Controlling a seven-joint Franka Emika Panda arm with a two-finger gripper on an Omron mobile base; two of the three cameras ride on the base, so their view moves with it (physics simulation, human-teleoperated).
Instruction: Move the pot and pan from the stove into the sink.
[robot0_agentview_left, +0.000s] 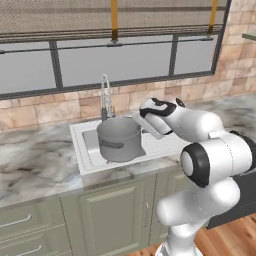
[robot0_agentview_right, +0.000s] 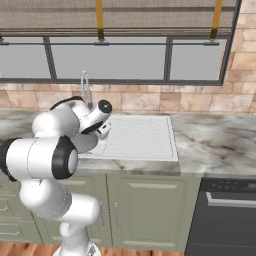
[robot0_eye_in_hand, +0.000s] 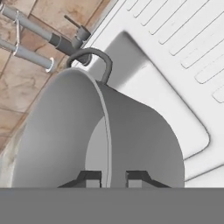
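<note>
The grey metal pot (robot0_agentview_left: 118, 140) stands upright in the basin of the sink (robot0_agentview_left: 80, 150), below the chrome faucet (robot0_agentview_left: 105, 97). I cannot tell whether its base touches the basin floor. My gripper (robot0_agentview_left: 141, 126) is shut on the pot's right rim. In the hand view the gripper (robot0_eye_in_hand: 113, 178) has one fingertip (robot0_eye_in_hand: 89, 178) inside the pot (robot0_eye_in_hand: 144, 140) and the other outside its wall. A loop handle (robot0_eye_in_hand: 98, 59) shows at the far rim. In the right base view my arm covers the basin, and the gripper (robot0_agentview_right: 102, 131) sits over it. The pan and stove are out of view.
The sink's ribbed white drainboard (robot0_agentview_right: 142, 136) lies right of the basin. Marble counter (robot0_agentview_left: 35, 165) runs on both sides, backed by a brick wall and a window. Green cabinets sit below, with a dark appliance front (robot0_agentview_right: 227, 210) at the right.
</note>
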